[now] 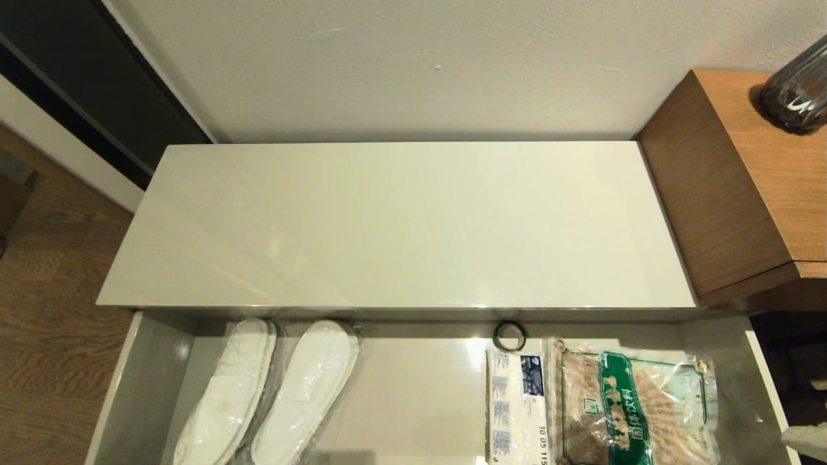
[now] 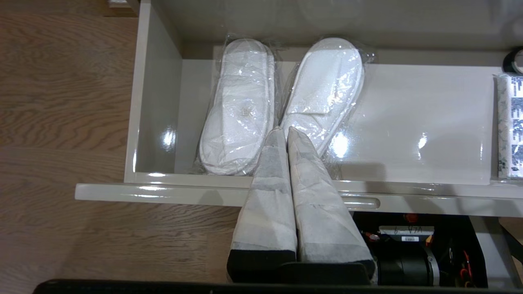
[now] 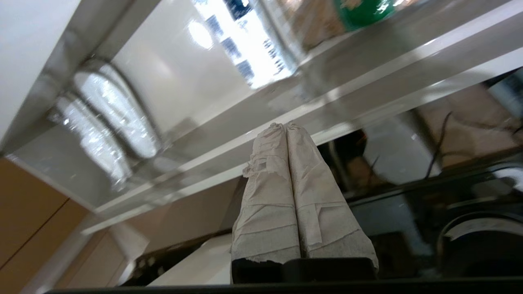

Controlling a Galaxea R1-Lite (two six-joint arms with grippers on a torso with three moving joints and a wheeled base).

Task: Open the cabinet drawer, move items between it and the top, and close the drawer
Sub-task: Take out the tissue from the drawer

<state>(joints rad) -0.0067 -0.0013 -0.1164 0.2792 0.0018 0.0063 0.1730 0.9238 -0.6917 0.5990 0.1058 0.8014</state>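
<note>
The cabinet drawer (image 1: 145,381) stands pulled out below the cream-white top (image 1: 400,226), which is bare. On the drawer's right side lie the white packet with grey-blue print (image 1: 515,407) and, beside it, the clear green-labelled packet (image 1: 636,413). My left gripper (image 2: 284,129) is shut and empty. It hangs over the drawer's front edge (image 2: 163,192), tips above the wrapped slippers (image 2: 245,106). My right gripper (image 3: 284,125) is shut and empty too, just outside the front rail (image 3: 367,81). The white packet (image 3: 241,49) lies beyond that rail.
A pair of white slippers in clear plastic (image 1: 271,394) fills the drawer's left side. A small black ring (image 1: 510,335) sits at the back by the packets. A taller brown wood-grain unit (image 1: 743,187) with a dark glass vase (image 1: 798,90) stands on the right.
</note>
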